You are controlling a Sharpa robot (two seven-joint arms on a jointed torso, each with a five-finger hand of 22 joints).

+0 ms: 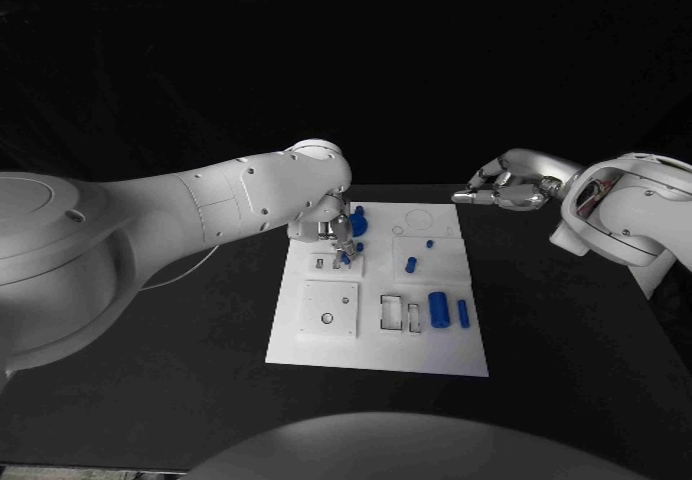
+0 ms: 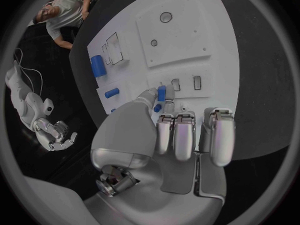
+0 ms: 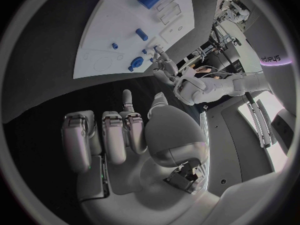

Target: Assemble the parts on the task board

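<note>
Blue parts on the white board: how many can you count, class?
7: a thick cylinder and slim bar near right on the board, one mid-board, a small one beyond it, two at the far left, one pinched by the left hand, which may hide more.

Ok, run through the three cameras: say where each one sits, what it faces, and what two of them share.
Head view: on the robot's head, looking down at the task board; both arms enter from the sides.
Left wrist view: behind the left hand, facing the board, where its fingers pinch a small blue part.
Right wrist view: behind the right hand, which holds nothing, facing the board's far edge.
Shared: both wrist views show the large blue cylinder.
</note>
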